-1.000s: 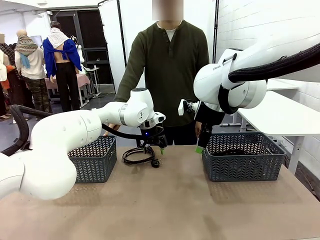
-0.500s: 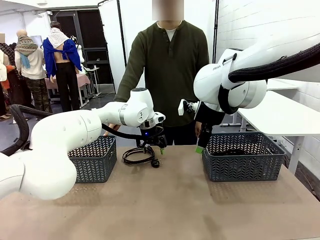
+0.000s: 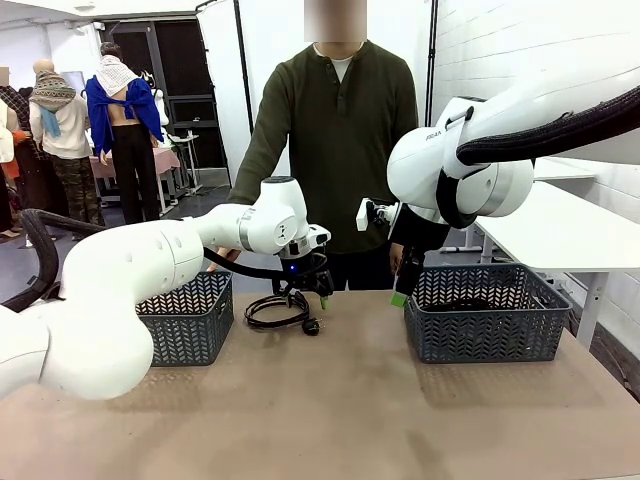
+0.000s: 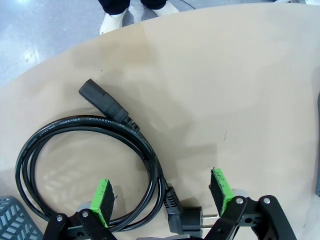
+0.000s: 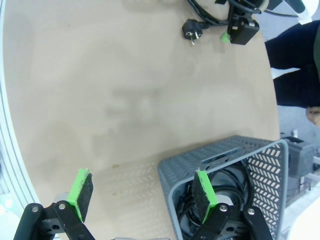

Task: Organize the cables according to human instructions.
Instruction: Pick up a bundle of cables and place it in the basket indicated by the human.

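Observation:
A coiled black cable (image 3: 276,309) lies on the table near the far edge, its plug (image 3: 311,326) pointing to the right. My left gripper (image 3: 312,297) hovers just above it, open; in the left wrist view its green pads (image 4: 103,199) straddle the coil (image 4: 75,150) and the plug (image 4: 186,219). My right gripper (image 3: 402,290) hangs open at the left rim of the right basket (image 3: 484,314); the right wrist view shows its pads (image 5: 82,193) spread over that basket's corner (image 5: 225,155), with black cables (image 5: 220,190) inside.
A second grey basket (image 3: 187,317) stands at the table's left, partly behind my left arm. A person (image 3: 335,140) stands at the far edge, between the baskets. The near half of the brown table (image 3: 340,410) is bare.

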`<state>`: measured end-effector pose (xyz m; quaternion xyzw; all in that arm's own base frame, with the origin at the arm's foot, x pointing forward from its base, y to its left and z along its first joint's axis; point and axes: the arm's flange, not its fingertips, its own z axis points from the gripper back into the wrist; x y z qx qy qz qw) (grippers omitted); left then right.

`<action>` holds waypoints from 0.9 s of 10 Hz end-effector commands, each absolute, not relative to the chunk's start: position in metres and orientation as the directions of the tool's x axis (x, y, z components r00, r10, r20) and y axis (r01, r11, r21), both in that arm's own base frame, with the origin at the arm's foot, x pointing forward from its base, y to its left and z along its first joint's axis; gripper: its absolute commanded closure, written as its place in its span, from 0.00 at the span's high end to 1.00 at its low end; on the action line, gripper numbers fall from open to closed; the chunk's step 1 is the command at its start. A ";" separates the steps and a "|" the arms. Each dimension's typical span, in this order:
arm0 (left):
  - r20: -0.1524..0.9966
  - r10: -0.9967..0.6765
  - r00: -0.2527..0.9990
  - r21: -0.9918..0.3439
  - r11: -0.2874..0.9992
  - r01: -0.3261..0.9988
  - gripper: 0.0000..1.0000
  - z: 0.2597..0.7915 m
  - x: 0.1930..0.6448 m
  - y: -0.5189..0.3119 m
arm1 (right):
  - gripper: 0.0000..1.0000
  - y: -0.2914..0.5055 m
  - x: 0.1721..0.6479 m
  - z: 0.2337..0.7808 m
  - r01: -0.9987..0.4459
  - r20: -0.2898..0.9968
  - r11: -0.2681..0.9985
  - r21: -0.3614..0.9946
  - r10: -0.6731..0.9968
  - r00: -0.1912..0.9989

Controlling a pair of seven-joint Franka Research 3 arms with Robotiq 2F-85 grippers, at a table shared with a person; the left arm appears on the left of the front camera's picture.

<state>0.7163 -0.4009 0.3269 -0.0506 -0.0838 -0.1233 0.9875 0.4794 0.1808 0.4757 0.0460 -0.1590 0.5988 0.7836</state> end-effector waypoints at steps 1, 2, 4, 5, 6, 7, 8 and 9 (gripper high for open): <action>0.171 -0.255 0.952 -0.088 0.958 0.272 1.00 0.324 0.720 -0.403 | 1.00 0.181 0.479 0.475 -0.951 0.305 0.286 -0.120 0.922 0.239; 0.165 -0.255 0.953 -0.096 0.957 0.273 1.00 0.322 0.721 -0.404 | 1.00 0.181 0.479 0.475 -0.951 0.305 0.286 -0.120 0.922 0.239; 0.153 -0.256 0.954 -0.099 0.957 0.273 1.00 0.319 0.724 -0.406 | 1.00 0.181 0.479 0.475 -0.951 0.305 0.286 -0.120 0.922 0.239; 0.147 -0.258 0.955 -0.099 0.957 0.274 1.00 0.317 0.725 -0.408 | 1.00 0.181 0.479 0.475 -0.951 0.305 0.286 -0.120 0.922 0.239; 0.135 -0.260 0.956 -0.100 0.957 0.274 1.00 0.314 0.726 -0.409 | 1.00 0.181 0.479 0.475 -0.951 0.305 0.286 -0.120 0.922 0.239; 0.127 -0.260 0.957 -0.099 0.957 0.273 1.00 0.312 0.728 -0.410 | 1.00 0.181 0.479 0.475 -0.951 0.305 0.286 -0.120 0.922 0.239; 0.122 -0.259 0.958 -0.099 0.957 0.272 1.00 0.309 0.730 -0.411 | 1.00 0.181 0.479 0.475 -0.951 0.305 0.286 -0.120 0.922 0.239; 0.119 -0.259 0.959 -0.101 0.957 0.271 1.00 0.307 0.732 -0.413 | 1.00 0.181 0.479 0.475 -0.951 0.305 0.286 -0.120 0.922 0.239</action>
